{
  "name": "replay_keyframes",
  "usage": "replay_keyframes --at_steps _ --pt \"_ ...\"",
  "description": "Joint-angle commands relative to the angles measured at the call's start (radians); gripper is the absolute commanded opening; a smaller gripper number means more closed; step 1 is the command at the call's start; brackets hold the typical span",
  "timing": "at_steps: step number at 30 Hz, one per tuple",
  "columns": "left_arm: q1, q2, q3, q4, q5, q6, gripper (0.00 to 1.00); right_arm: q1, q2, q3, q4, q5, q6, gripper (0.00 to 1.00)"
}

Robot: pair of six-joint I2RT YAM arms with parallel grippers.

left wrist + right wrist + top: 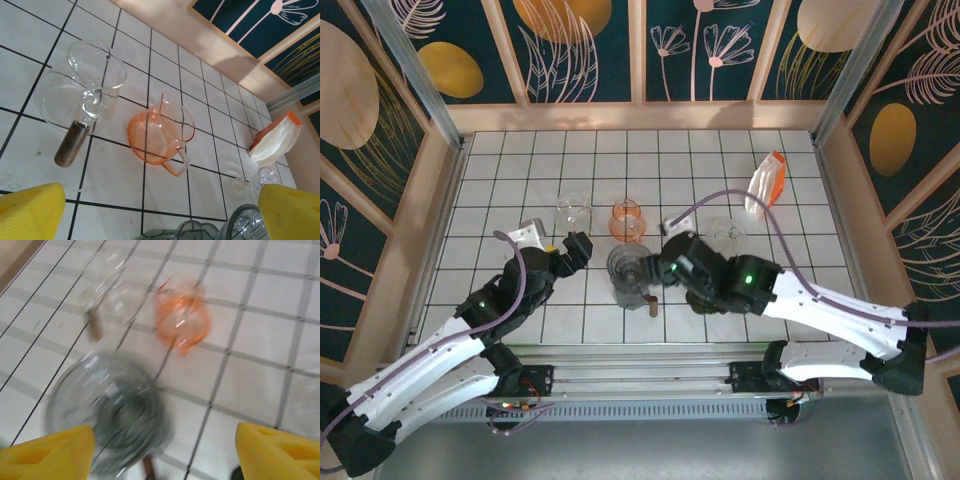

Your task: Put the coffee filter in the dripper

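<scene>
- Looking around, we see bare tiles along the far and left edges of the table (500, 180); filters (766, 185) sit far right, well apart from the dripper (630, 268).
- Both arms reach inward, left gripper (578, 246) and right gripper (665, 265) flanking the dripper, jaws spread, empty.
- Smoky glass dripper, orange pitcher (628, 220), clear carafe (572, 212).

Top view high above, looking down on table (500, 170), wrist views close, angled forward, sharing orange cup (157, 132).

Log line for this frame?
left gripper: open, empty | right gripper: open, beside dripper | dripper: no filter seen | filter pack: far right, untouched
</scene>
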Motion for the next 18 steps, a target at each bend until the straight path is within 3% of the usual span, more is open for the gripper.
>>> replay_keyframes --at_steps 1,6,10,14,18 --pt "-0.004 -0.019 -0.012 0.020 -0.025 -0.019 0.99 -0.194 -0.048 -0.019 0.100 0.039 0.002 0.74" --pt "-0.003 -0.023 -0.017 0.019 -0.015 -0.022 0.99 -0.570 -0.046 -0.101 0.248 0.015 -0.009 0.74" --pt "-0.003 -0.026 -0.020 0.023 -0.006 -0.015 0.99 -0.856 0.035 -0.135 0.335 -0.099 0.031 0.73" --pt "-0.003 -0.024 -0.032 0.042 0.012 -0.012 0.99 -1.024 0.153 -0.126 0.390 -0.183 0.046 0.66" --pt "-0.004 -0.014 -0.040 0.057 0.025 -0.007 0.99 -1.102 0.277 -0.082 0.411 -0.222 0.025 0.62"
